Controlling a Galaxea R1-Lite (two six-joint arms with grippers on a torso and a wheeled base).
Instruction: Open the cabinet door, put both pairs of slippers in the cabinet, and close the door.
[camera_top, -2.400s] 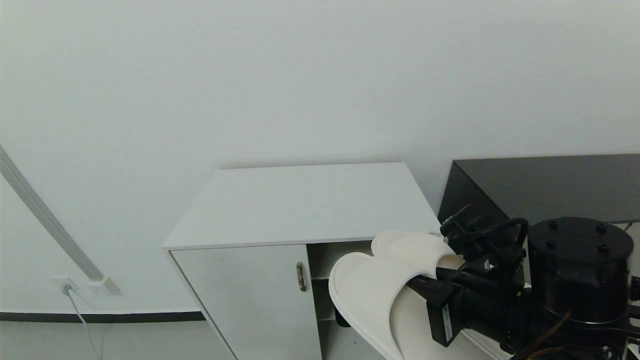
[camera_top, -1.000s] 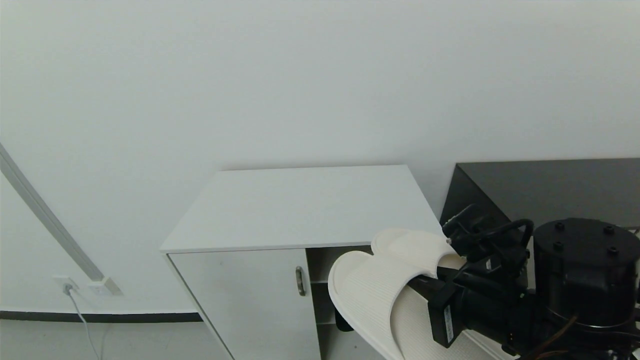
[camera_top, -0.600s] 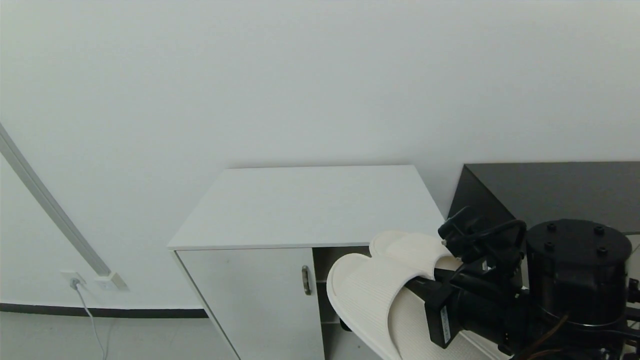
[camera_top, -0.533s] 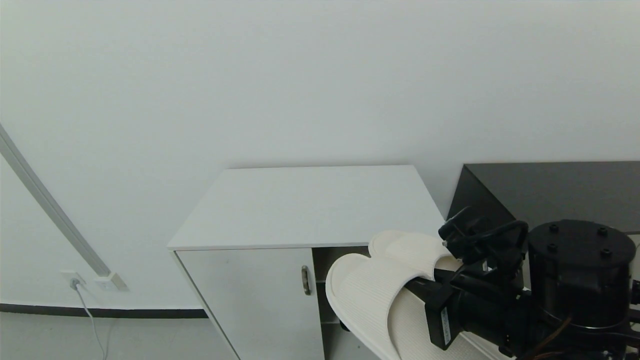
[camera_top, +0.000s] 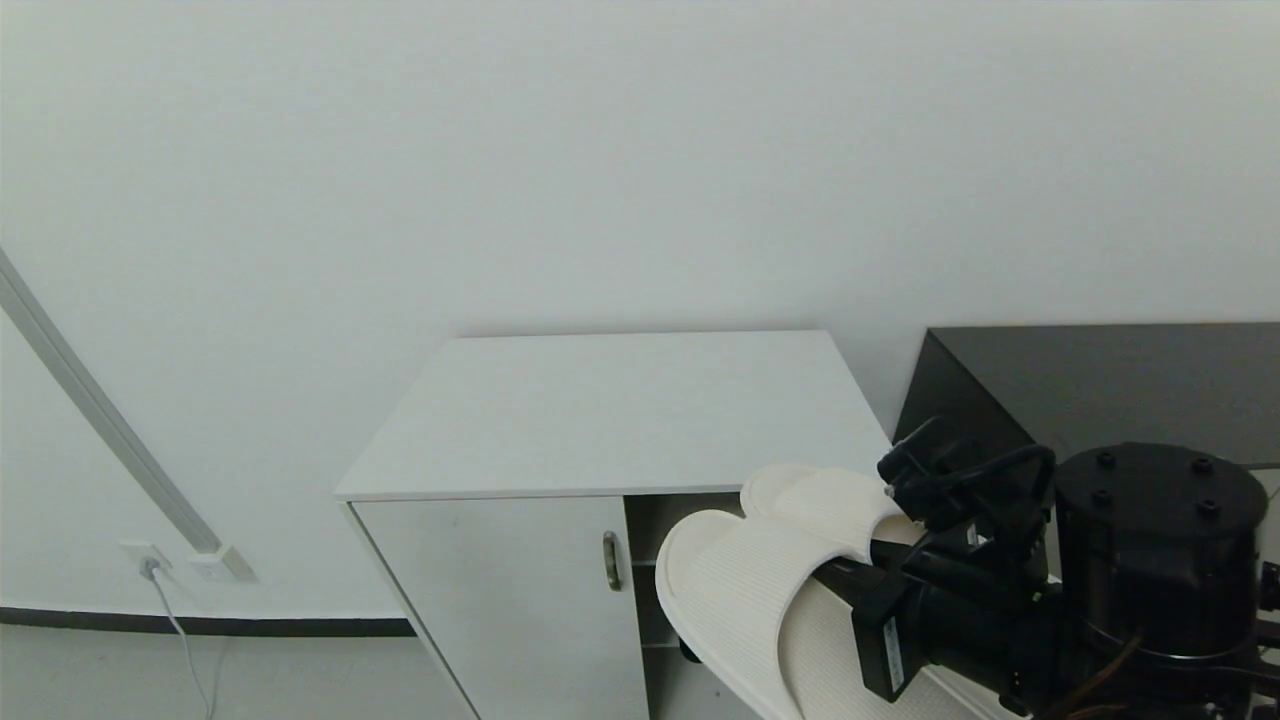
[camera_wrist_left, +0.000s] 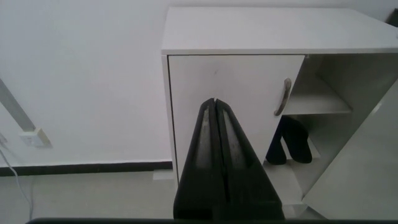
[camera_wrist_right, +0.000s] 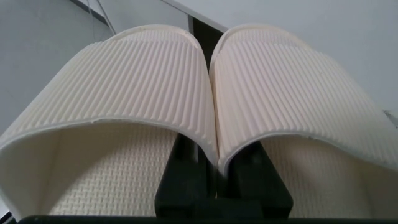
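A pair of cream ribbed slippers (camera_top: 745, 590) is held side by side at the lower right of the head view, the inner edges pinched between the fingers of the right gripper (camera_wrist_right: 216, 177). The toes are pointed toward the white cabinet (camera_top: 620, 410) at lower centre, whose left door (camera_top: 500, 590) is shut and whose right half is seen open. Below its shelf (camera_wrist_left: 320, 102), a dark pair of slippers (camera_wrist_left: 290, 142) is stood on end. The left gripper (camera_wrist_left: 215, 107) is clenched on nothing and aimed at the shut door.
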